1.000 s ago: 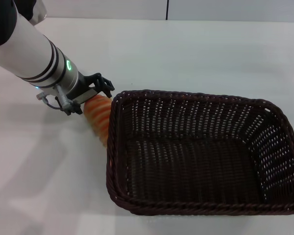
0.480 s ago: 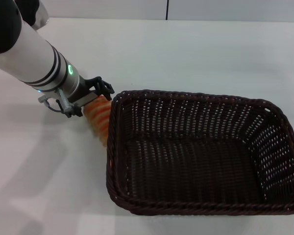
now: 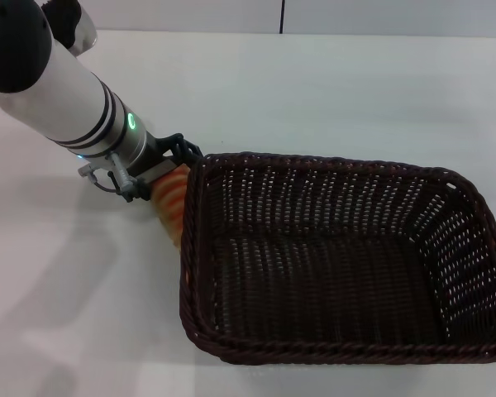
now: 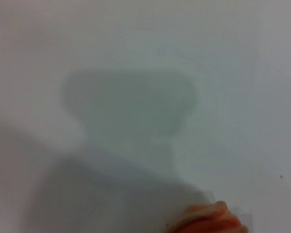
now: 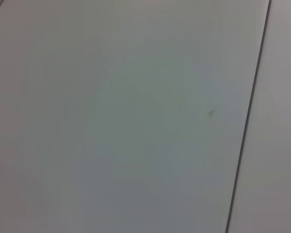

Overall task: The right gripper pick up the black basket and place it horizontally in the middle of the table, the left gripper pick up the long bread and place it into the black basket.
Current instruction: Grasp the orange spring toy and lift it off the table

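The black basket (image 3: pixel 344 164) lies lengthwise on the white table (image 3: pixel 331 91), empty inside. My left gripper (image 3: pixel 172 163) sits just outside the basket's left rim, near its far corner, and is shut on the upper end of the long bread (image 3: pixel 173 205). The orange-and-tan loaf hangs down along the outside of the basket's left wall, which hides its lower end. A tip of the long bread (image 4: pixel 207 220) shows in the left wrist view over bare table. The right gripper is out of view.
Bare white tabletop (image 3: pixel 74 273) stretches to the left of and behind the basket. The right wrist view shows only a pale surface crossed by a thin dark seam (image 5: pixel 247 116). The basket's right end reaches the picture's edge.
My left arm has shifted a little to the right, bringing the gripper and the bread up against the basket's left rim. The basket has not moved.
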You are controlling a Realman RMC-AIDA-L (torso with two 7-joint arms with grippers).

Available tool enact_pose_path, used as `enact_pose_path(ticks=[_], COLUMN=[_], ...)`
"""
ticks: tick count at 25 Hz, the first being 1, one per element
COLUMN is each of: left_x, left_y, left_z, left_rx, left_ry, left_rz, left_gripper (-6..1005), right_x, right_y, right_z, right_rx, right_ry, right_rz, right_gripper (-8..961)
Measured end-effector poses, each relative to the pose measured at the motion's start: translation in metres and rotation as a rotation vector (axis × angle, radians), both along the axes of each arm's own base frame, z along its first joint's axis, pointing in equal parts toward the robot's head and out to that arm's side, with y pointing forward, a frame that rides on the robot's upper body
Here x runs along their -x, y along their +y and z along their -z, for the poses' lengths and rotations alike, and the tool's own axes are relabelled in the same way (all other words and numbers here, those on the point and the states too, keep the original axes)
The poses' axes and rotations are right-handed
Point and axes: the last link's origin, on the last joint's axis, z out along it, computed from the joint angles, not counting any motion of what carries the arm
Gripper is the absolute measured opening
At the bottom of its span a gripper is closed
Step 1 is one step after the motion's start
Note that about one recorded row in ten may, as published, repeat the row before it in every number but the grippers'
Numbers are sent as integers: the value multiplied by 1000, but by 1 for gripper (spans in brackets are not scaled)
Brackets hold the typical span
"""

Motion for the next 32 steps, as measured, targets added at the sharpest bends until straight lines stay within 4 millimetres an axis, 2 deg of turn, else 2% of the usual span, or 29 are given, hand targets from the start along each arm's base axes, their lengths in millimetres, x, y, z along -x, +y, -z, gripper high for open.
enact_pose_path(ticks=[14, 19, 26, 28, 32], left_x=[5, 6, 1, 0, 0], left_y=[0, 1, 7, 8, 8], left_z=[1, 3, -1, -2, -3], left_rx=[4, 11, 4, 0, -5], left_ry=[16, 23, 48, 48, 46], left_rz=[10, 14, 75, 91, 122], left_gripper=[730, 541, 473, 410, 372], right_x=[1, 1, 1, 0, 0], right_y=[0, 0, 0, 0, -1], right_z=[0, 1, 0, 0, 0], right_rx=[2, 3, 3, 3, 0], right_ry=[-3, -3, -4, -4, -4], right_rz=[-6, -6, -4, -3, 0], right_gripper=[587, 587, 587, 587, 587])
